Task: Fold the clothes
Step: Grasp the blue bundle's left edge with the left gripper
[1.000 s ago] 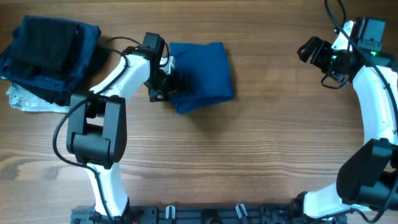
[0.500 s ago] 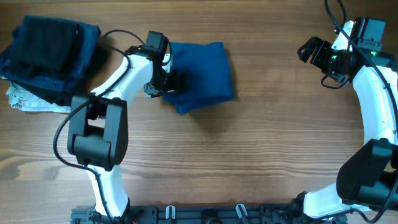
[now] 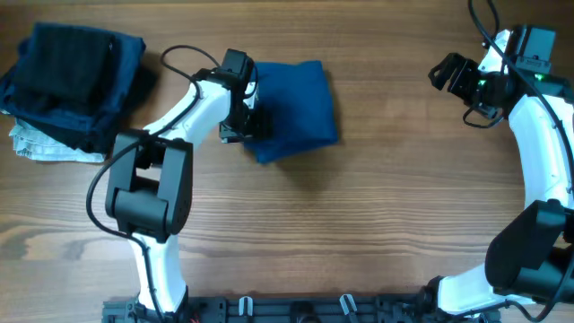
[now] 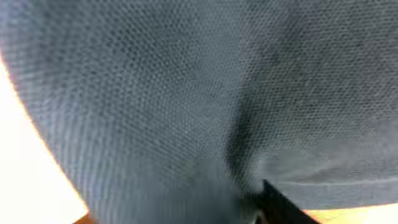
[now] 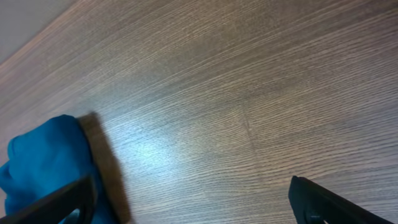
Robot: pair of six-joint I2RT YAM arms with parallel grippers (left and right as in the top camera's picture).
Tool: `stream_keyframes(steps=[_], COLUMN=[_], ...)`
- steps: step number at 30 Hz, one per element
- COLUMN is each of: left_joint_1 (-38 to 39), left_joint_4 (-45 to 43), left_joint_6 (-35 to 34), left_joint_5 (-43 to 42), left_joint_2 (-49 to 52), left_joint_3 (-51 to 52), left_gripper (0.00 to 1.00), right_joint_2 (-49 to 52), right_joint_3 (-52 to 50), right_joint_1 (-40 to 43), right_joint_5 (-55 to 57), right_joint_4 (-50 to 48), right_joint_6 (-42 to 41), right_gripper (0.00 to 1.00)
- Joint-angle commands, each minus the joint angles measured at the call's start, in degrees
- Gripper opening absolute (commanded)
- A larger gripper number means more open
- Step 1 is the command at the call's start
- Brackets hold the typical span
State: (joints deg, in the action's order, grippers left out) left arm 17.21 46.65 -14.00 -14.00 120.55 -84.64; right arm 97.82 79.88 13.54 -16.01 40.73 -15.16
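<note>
A folded blue cloth [image 3: 291,99] lies on the wooden table [image 3: 359,215] at the back centre. My left gripper [image 3: 249,121] is pushed into its left edge. The left wrist view is filled with the blue cloth [image 4: 155,93] right up against the camera; only one dark fingertip [image 4: 280,208] shows, standing wide to the right, with fabric between the jaws. My right gripper [image 3: 446,72] hovers open and empty over bare wood at the back right. In the right wrist view the gripper [image 5: 193,202] has its fingers far apart, and the blue cloth [image 5: 37,162] sits at the lower left.
A stack of folded dark navy clothes [image 3: 76,76] sits at the back left, with a pale grey garment [image 3: 40,144] under it. A black rail [image 3: 296,309] runs along the front edge.
My left gripper has moved to the right, further into the blue cloth's left edge. The cloth and the right arm have not moved.
</note>
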Motion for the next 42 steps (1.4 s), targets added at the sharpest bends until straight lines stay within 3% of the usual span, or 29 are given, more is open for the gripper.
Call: stream_keyframes(steps=[1,15,17,18,19,24,32,34,36,38,40,42], left_joint_1=[0.1,-1.6,-1.6,-1.6,-1.6,-4.0,-4.7,-4.7,-4.8,-4.7,-4.7,-4.7], left_joint_4=[-0.5,-1.7,-1.4,-1.5,-1.5,-1.9,-4.0,-4.0,-3.8,-3.8,-3.4,-3.9], left_joint_6=[0.3,3.3,2.7,2.7,2.7,1.2,-2.7,-3.2,-3.2,-3.2,-3.2,-3.1], left_joint_5=[0.6,5.1,5.1,5.1,5.0,-6.8,-7.0,-7.2,-7.2,-7.2,-7.2,-7.2], left_joint_2=[1.4,-1.9,-1.6,-1.6,-1.6,-1.6,3.9,6.1,6.4,6.4,6.4,6.4], left_joint_3=[-0.4,-5.3,-5.3,-5.3,-5.3,-5.3,-5.3,-5.3,-5.3,-5.3,-5.3,-5.3], left_gripper=[0.04,0.04,0.18,0.74,0.96,1.0,1.0,1.0,0.68,0.27,0.09,0.04], right_joint_2=[-0.5,-0.5,-0.5,-0.5,-0.5,-0.5,-0.5,-0.5,-0.5,-0.5,-0.5,-0.5], right_joint_3=[-0.4,-0.4,-0.4,-0.4,-0.4,-0.4,-0.4,-0.4,-0.4,-0.4,-0.4,-0.4], right_joint_1=[-0.1,-0.1,-0.1,-0.1,-0.1,-0.1,-0.1,-0.1,-0.1,-0.1,-0.1,-0.1], right_joint_5=[0.8,0.8,0.8,0.8,0.8,0.8,0.8,0.8,0.8,0.8,0.8,0.8], right_joint_4=[0.0,0.0,0.0,0.0,0.0,0.0,0.0,0.0,0.0,0.0,0.0,0.0], right_joint_6=[0.1,0.1,0.1,0.1,0.1,0.1,0.1,0.1,0.1,0.1,0.1,0.1], right_gripper=[1.0,1.0,1.0,0.99,1.0,1.0,0.99,1.0,1.0,1.0,0.99,0.99])
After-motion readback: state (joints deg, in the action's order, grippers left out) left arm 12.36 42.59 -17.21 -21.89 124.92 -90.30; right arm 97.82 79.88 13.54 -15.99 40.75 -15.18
